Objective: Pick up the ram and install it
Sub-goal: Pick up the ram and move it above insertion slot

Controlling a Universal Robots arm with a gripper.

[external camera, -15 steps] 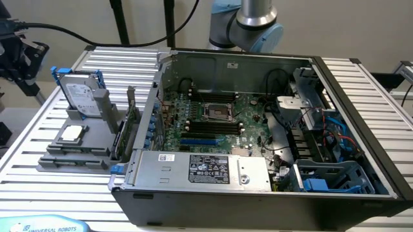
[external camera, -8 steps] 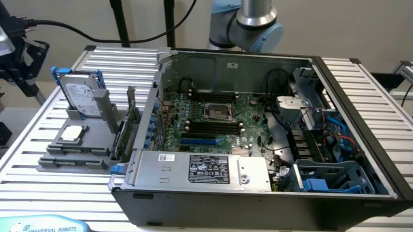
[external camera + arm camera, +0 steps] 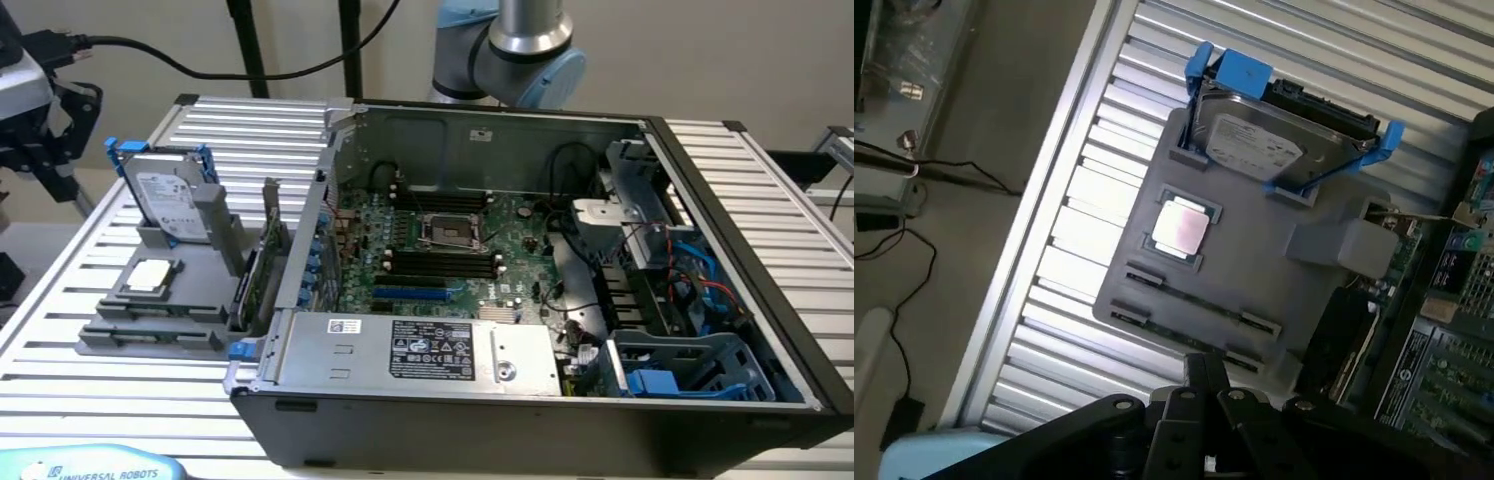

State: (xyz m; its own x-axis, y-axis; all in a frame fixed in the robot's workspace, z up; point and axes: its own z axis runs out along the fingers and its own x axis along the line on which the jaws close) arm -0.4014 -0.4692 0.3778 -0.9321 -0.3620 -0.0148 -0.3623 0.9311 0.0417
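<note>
Ribbed tabletop | gripper jaws together, empty | ram in grey holder just ahead, long axis crosswise

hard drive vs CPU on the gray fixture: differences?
Pose: the hard drive stands on edge; the CPU lies flat in a square recess.
Size: the hard drive is larger than the CPU.
Look: the hard drive sits in a blue carrier; the CPU is bare silver.
Both sit on the gray fixture.
</note>
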